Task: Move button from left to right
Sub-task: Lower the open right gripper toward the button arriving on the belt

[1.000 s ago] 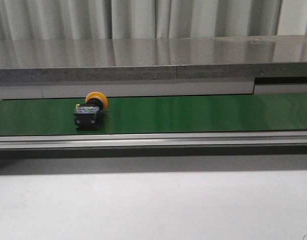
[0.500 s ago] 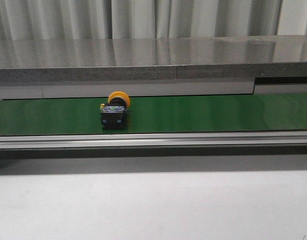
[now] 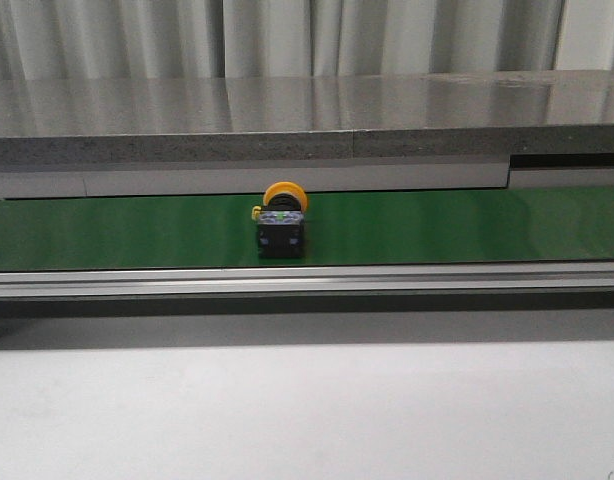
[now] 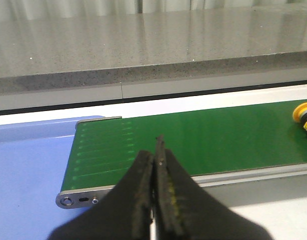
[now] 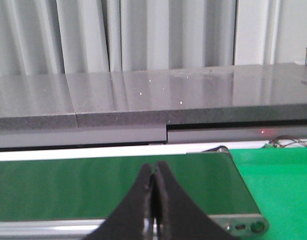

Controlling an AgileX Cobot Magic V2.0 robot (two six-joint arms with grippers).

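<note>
The button (image 3: pixel 281 228), with a yellow-orange round head and a dark boxy body, lies on the green conveyor belt (image 3: pixel 437 228) a little left of the belt's middle in the front view. It also shows at the edge of the left wrist view (image 4: pixel 304 114). My left gripper (image 4: pixel 154 155) is shut and empty, near the belt's left end. My right gripper (image 5: pixel 153 172) is shut and empty, near the belt's right end. Neither gripper shows in the front view. The button is out of view in the right wrist view.
A grey stone ledge (image 3: pixel 307 120) runs behind the belt, with curtains behind it. A metal rail (image 3: pixel 307 280) edges the belt's front. A blue surface (image 4: pixel 23 165) lies at the belt's left end and a bright green surface (image 5: pixel 283 185) at its right end.
The button has travelled to the right along the belt, from the left part toward the middle. No gripper has come into the front view.
</note>
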